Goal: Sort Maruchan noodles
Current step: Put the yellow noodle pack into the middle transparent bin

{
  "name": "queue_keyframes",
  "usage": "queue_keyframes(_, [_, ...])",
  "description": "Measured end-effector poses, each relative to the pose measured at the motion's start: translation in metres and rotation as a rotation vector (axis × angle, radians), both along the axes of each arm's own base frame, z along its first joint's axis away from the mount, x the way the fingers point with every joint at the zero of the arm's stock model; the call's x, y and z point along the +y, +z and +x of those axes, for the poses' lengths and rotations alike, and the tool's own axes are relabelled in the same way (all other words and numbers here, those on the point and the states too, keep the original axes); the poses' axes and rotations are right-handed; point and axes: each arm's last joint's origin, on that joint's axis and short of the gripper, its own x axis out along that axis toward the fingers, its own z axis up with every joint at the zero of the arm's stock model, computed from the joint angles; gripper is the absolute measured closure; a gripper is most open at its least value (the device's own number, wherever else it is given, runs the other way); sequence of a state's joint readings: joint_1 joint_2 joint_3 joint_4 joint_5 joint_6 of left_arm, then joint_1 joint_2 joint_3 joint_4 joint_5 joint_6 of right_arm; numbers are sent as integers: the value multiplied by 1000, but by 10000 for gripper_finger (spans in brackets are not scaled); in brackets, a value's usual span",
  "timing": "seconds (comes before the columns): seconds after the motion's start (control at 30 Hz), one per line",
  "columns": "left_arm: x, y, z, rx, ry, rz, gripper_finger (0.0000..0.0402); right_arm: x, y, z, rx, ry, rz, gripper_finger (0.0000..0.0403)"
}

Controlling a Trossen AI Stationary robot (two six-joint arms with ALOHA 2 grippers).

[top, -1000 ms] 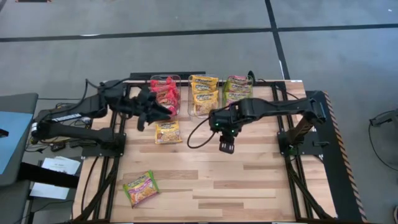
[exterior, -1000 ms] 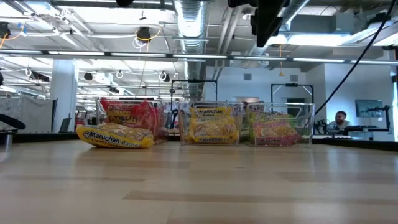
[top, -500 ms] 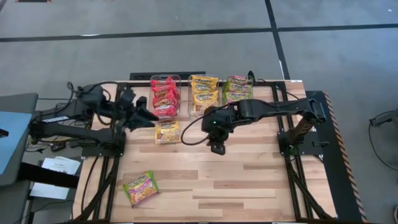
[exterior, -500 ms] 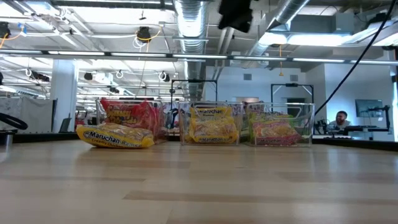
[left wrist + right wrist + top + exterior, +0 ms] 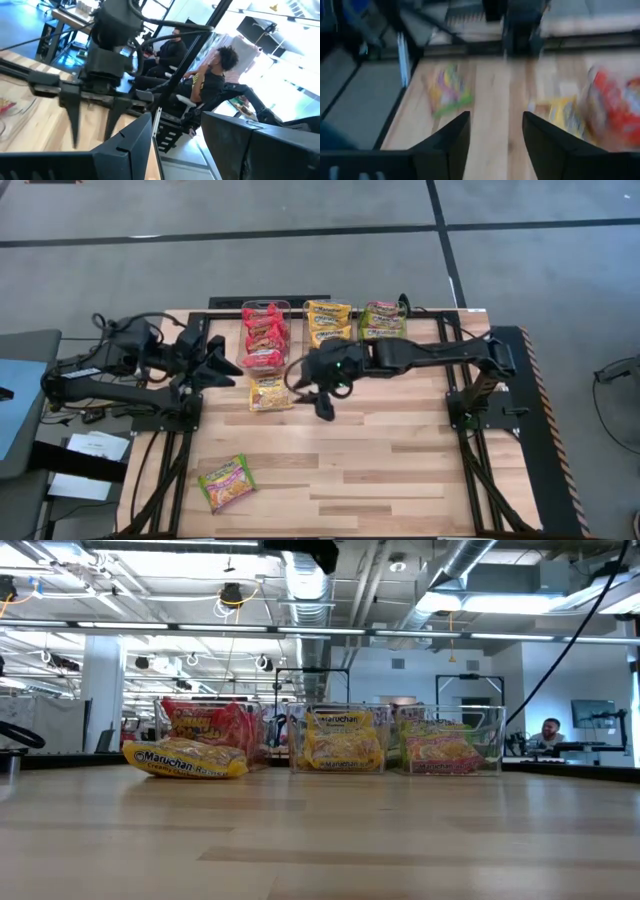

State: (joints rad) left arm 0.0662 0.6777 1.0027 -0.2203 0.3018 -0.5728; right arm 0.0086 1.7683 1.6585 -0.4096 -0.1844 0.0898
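The right claw (image 5: 322, 408) hung over the wooden desk (image 5: 400, 470), its two dark fingers (image 5: 445, 142) spread apart and holding nothing. A flat yellow glossy Maruchan noodle packet (image 5: 269, 392) lay on the desk just beside it, toward the left arm. A green-and-pink glossy noodle packet (image 5: 226, 482) lay well apart, near the desk's front edge. The left claw (image 5: 226, 370) waited beside the clear plastic bin of red packets (image 5: 264, 340), fingers parted and empty.
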Motion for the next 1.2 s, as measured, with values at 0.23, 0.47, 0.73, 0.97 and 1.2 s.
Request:
queue_keyframes(0.23, [0, -3, 2, 27, 2, 19, 242, -7, 13, 16, -239, -29, 10, 163])
queue_keyframes(0.47, [1, -3, 2, 8, 35, 101, 242, -9, 18, 32, -450, -43, -24, 164])
queue_keyframes(0.73, [1, -3, 2, -4, 43, 148, 242, -20, -29, 63, -416, -68, -78, 164])
queue_keyframes(0.97, [1, -4, 2, 10, 42, 143, 242, -26, -73, 89, -363, -82, -111, 164])
queue_keyframes(1.2, [1, -9, 2, 64, 38, 138, 242, -35, -124, 97, -151, -125, -59, 164])
